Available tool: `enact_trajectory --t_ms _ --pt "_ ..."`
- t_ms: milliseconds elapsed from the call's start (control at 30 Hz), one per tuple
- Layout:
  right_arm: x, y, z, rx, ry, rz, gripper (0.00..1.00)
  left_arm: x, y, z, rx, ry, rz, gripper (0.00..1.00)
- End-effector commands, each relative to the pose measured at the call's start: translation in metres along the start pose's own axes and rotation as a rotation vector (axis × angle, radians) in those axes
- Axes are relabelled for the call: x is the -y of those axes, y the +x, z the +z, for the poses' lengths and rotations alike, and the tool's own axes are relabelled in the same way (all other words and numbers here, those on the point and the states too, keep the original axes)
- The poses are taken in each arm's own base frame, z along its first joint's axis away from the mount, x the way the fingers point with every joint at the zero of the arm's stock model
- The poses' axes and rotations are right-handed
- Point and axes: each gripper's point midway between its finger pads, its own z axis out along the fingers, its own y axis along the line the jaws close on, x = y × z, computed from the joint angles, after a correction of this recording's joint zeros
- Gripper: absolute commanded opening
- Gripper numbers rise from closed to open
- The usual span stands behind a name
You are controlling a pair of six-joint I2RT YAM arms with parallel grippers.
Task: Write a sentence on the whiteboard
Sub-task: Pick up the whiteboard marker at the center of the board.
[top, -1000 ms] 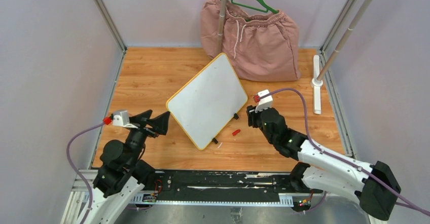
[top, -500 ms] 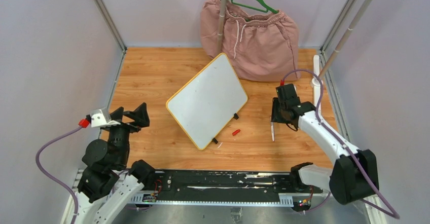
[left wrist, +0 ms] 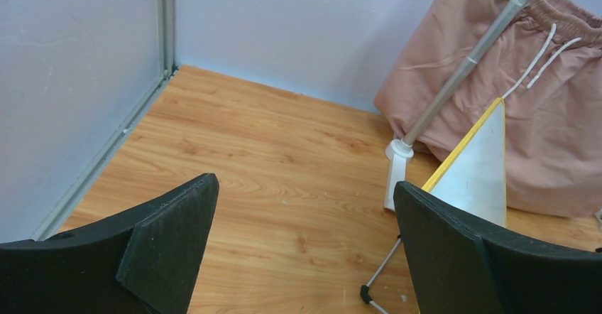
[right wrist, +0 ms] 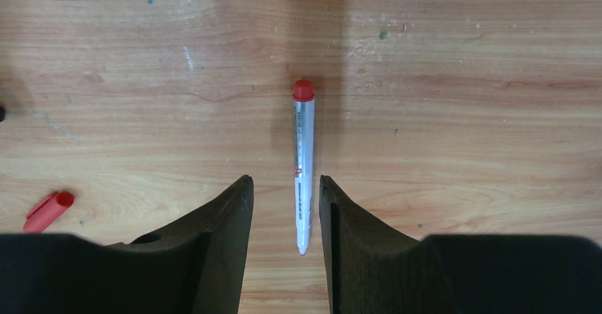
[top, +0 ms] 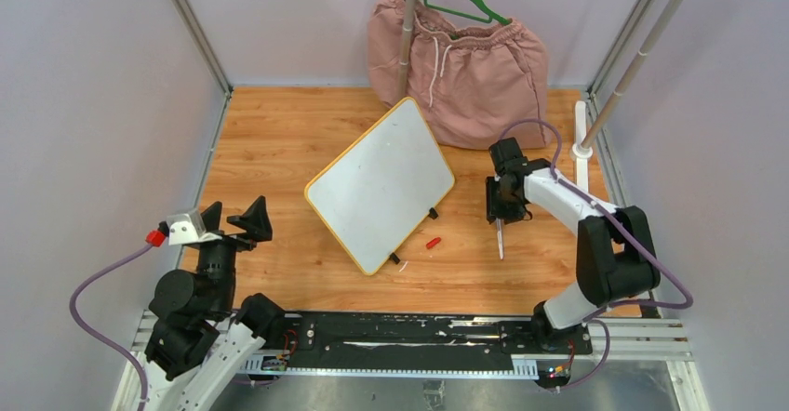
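Observation:
The whiteboard (top: 380, 183) stands tilted on its small black feet at mid-table, yellow rim all round. Its face is plain white; the sentence is not in view. The left wrist view catches one corner of the whiteboard (left wrist: 479, 175). A white marker (top: 500, 241) with a red end lies uncapped on the wood to the board's right. My right gripper (top: 498, 208) hovers over it, open. In the right wrist view the marker (right wrist: 303, 165) lies between the fingertips of the right gripper (right wrist: 284, 180), touched by neither. My left gripper (top: 237, 218) is wide open and empty at the near left, also open in its own view (left wrist: 305, 182).
The red cap (top: 433, 242) lies near the board's foot, also seen as the cap (right wrist: 48, 210) at the left. Pink shorts (top: 465, 67) hang from a green hanger (top: 462, 2) on a rack pole (top: 407, 30). A white rack foot (top: 581, 151) stands at the right.
My right arm swung out from near the board to above the marker, and its jaws narrowed around it. My left arm drew back toward the near left, still open.

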Motion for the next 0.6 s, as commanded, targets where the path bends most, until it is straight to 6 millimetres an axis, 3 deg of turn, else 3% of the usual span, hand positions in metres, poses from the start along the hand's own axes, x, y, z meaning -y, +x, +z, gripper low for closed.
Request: enact_trajectory --t_ms 0,333,567 --pt "0.008 0.0 0.005 -0.047 0.017 -0.001 0.43 -0.005 -0.016 -0.01 0.068 0.011 -0.031 1.0" --pt "0.012 0.008 0.03 -0.118 0.029 0.013 0.35 -0.002 -0.015 -0.009 0.07 0.028 -0.027 1.0" --pt "0.015 0.02 0.039 -0.147 0.032 0.021 0.17 -0.001 -0.018 -0.01 0.075 0.034 -0.044 1.0"
